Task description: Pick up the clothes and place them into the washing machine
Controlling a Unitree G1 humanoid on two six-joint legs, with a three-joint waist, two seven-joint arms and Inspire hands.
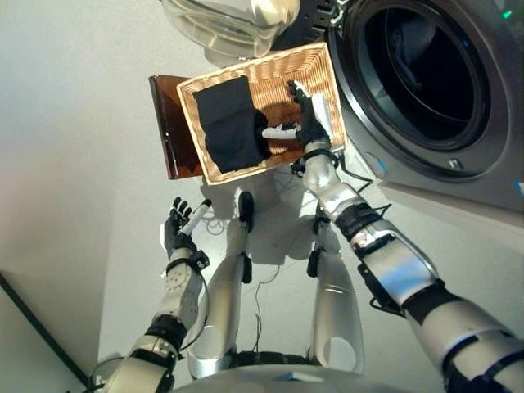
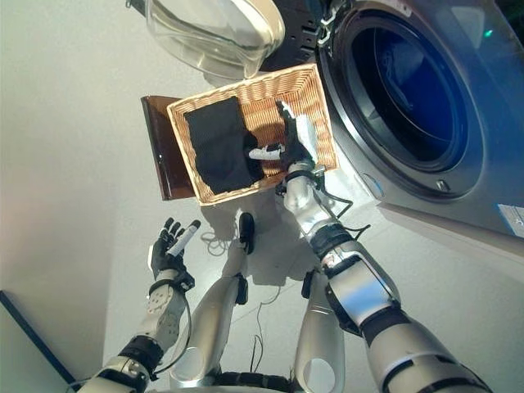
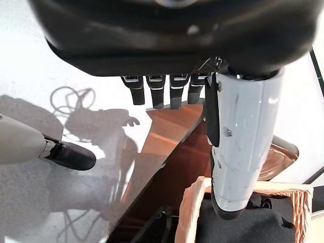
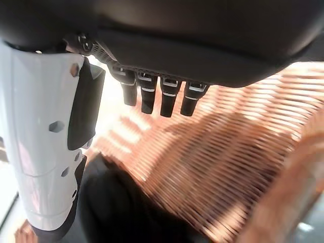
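Nearest the head camera, the robot's left hand hangs low over the pale floor, well apart from the laundry, its dark fingers straight and relaxed and holding nothing. Farther out, the right hand reaches into a rectangular woven wicker basket, fingers extended and spread above the bare wicker bottom, the white-covered thumb pointing toward the clothing; the hand grips nothing. Lying in the basket's left half is a folded black garment, just beside the thumb tip, though whether they touch cannot be told. Beneath the basket, a glossy, see-through amber plastic panel juts out on the left side. To the right stands a grey front-loading washing machine, its round drum opening dark and uncovered. Its clear, bowl-shaped glass door hangs swung wide above the basket's far end.
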